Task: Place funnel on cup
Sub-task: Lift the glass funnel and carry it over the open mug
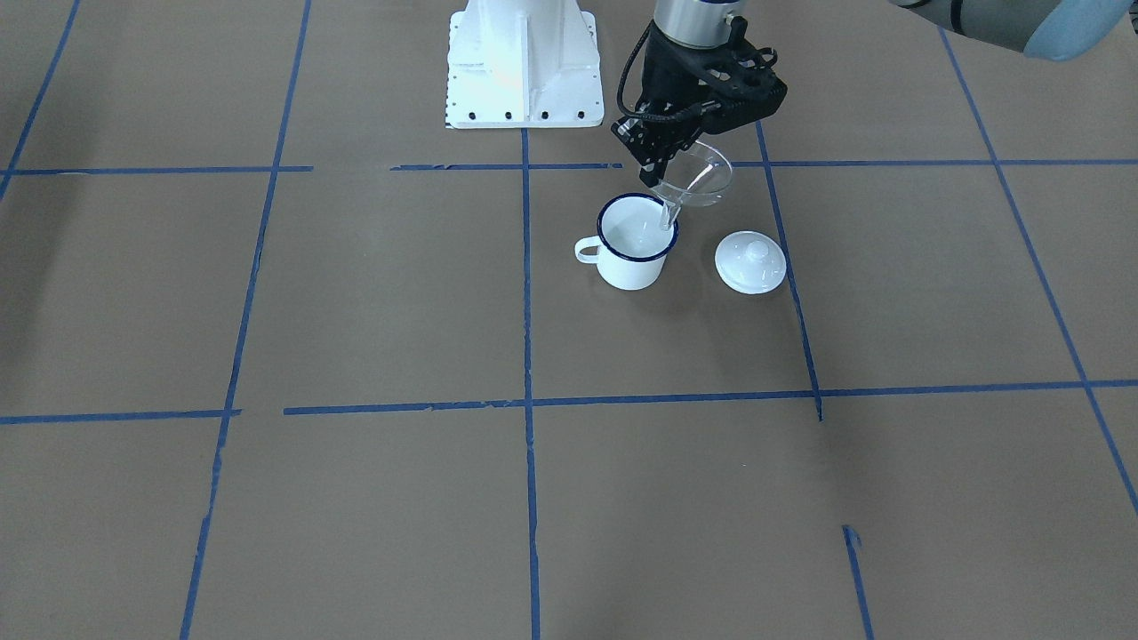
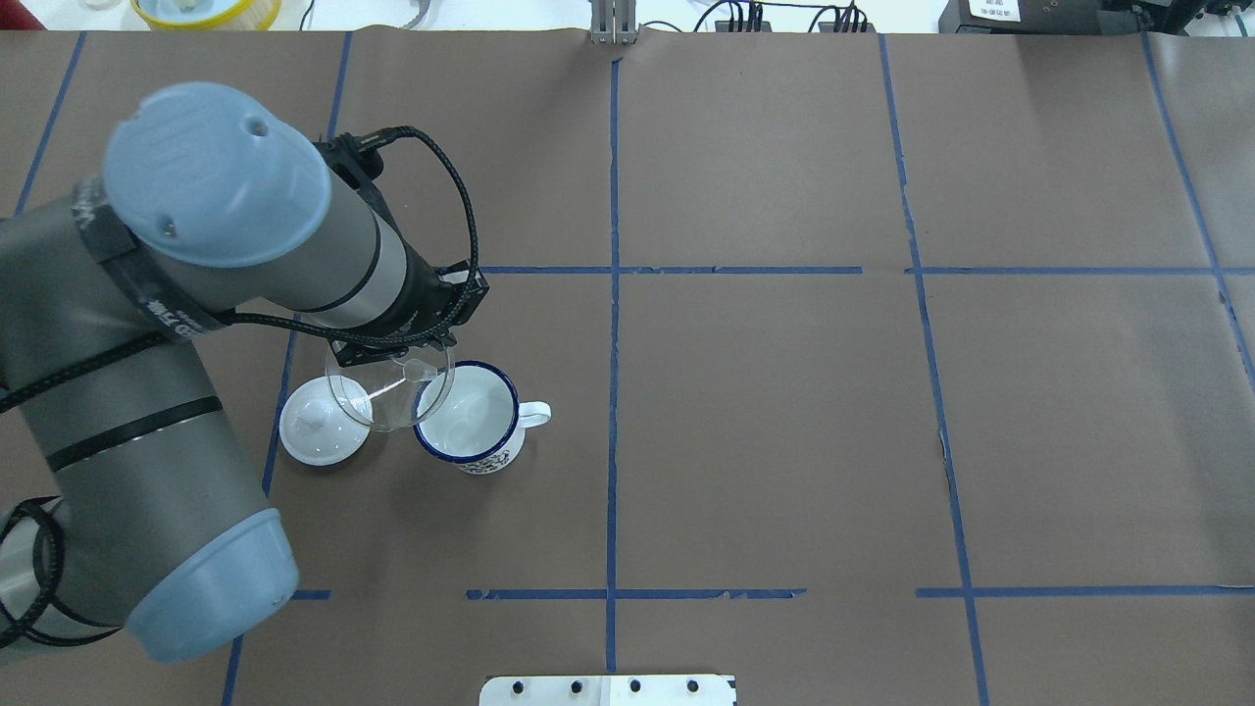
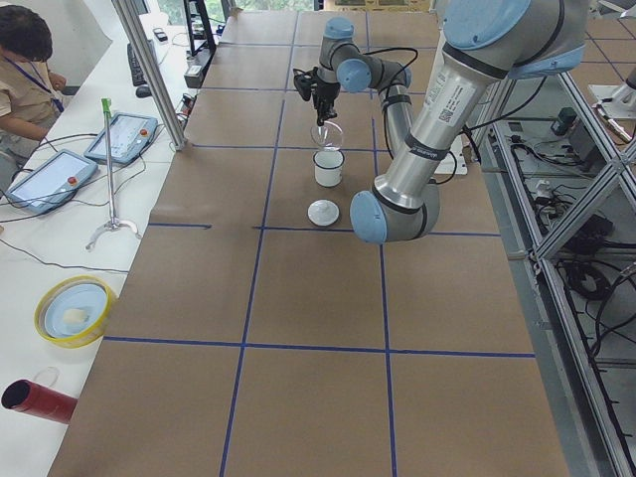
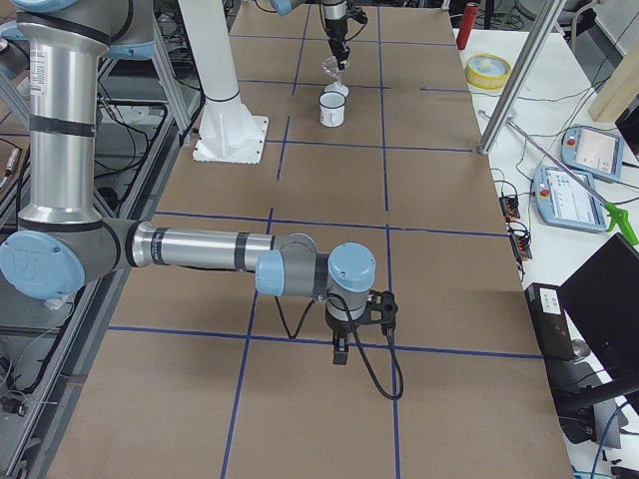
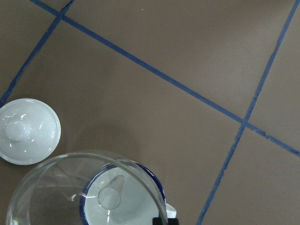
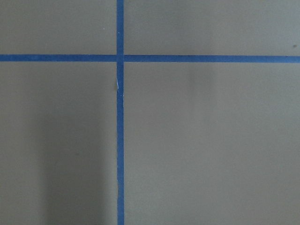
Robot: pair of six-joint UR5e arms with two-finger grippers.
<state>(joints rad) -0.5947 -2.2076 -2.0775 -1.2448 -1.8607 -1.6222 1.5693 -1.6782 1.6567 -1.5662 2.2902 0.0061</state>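
Overhead exterior view: the left arm [image 2: 196, 294] comes in from the left, and its left gripper [image 2: 397, 348] hangs over the left half of the brown table [image 2: 784, 441].
Left gripper: pinching the rim of the funnel [image 2: 390, 392], with the jaws pressed onto the clear plastic.
Funnel: up in the air and tilted, not sitting on anything. The wide cone hangs over the gap between the cup [image 2: 469, 431] and the lid [image 2: 324, 424]. The thin spout angles down to the right, with its tip just over the left edge of the cup's opening.
Cup: upright on the table, a bit left of the centre line of blue tape [image 2: 613, 392], with the handle sticking out to the right.
Lid: white, knob up, flat on the table just left of the cup and not touching it.
Left wrist view: looks down through the cone, and the spout lines up with the white inside of the cup.
Right gripper [image 4: 341, 351]: only shows in the exterior right view, well above the table and well apart from the cup. It's spread wide open.
Right wrist view: just brown table and crossing tape.
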